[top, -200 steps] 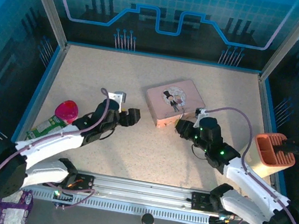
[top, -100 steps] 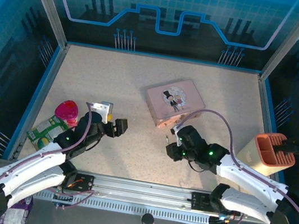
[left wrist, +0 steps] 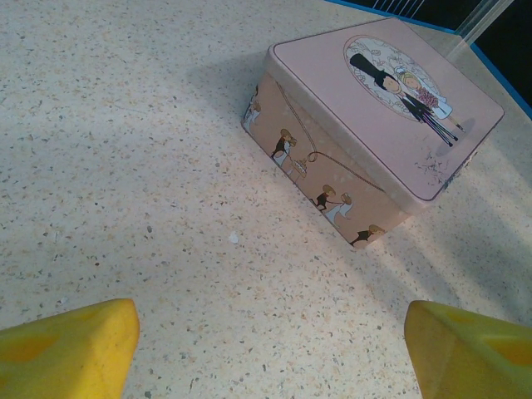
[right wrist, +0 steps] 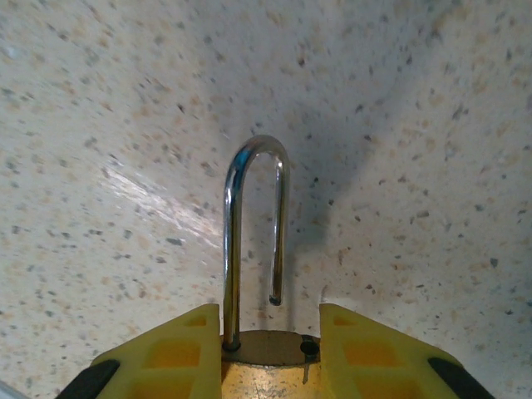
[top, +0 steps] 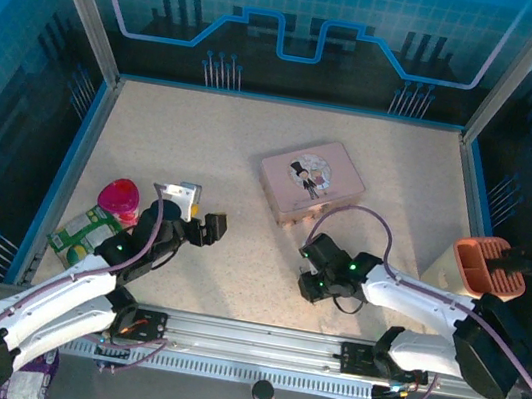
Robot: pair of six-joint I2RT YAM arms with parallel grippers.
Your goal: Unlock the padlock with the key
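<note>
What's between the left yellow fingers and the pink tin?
Bare speckled table with one tiny white speck, seen in the left wrist view.

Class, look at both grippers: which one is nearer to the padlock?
Right. The right gripper is clamped on the padlock, its shackle sticking out in front. The left gripper hangs open off to the left, facing the pink tin.
</note>
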